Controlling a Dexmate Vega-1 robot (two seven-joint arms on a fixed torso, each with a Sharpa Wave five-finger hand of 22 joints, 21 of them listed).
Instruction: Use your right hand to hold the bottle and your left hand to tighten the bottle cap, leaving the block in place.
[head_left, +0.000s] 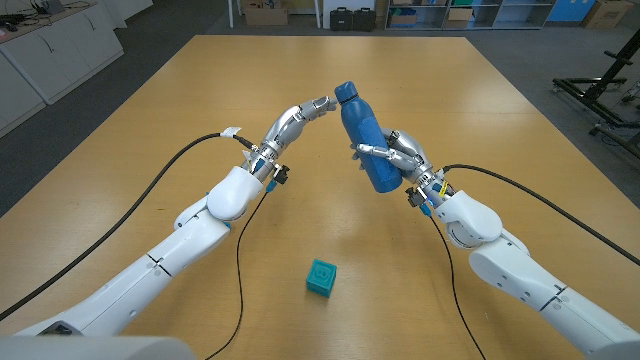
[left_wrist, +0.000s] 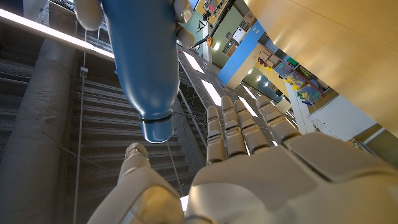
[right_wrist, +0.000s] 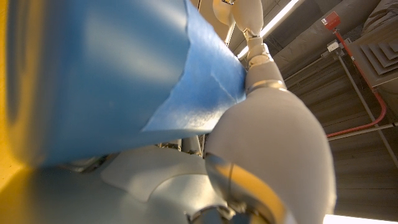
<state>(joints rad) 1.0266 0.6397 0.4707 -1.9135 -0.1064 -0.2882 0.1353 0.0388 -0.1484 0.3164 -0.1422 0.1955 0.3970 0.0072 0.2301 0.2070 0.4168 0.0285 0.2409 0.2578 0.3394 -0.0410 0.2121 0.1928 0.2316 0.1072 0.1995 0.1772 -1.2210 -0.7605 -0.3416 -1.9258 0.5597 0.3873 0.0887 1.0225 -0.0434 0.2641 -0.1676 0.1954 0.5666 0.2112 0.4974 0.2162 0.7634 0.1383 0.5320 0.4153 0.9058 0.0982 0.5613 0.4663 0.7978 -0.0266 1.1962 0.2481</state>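
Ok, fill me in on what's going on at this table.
The robot's right hand grips a blue bottle and holds it tilted above the wooden table. The left hand is up at the bottle cap, fingers reaching toward it; in the left wrist view they are apart and not closed on it. A teal block sits alone on the table, nearer the robot.

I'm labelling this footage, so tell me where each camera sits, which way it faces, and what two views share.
Head view: on the robot's head, looking down at the wooden table; both arms, the tilted blue metal bottle gripped by the right robot hand, the left robot hand at its cap, and a teal block.
Left wrist view: along the left robot hand, fingers spread, facing the cap.
Right wrist view: pressed against the gripped bottle.
All three share the bottle.
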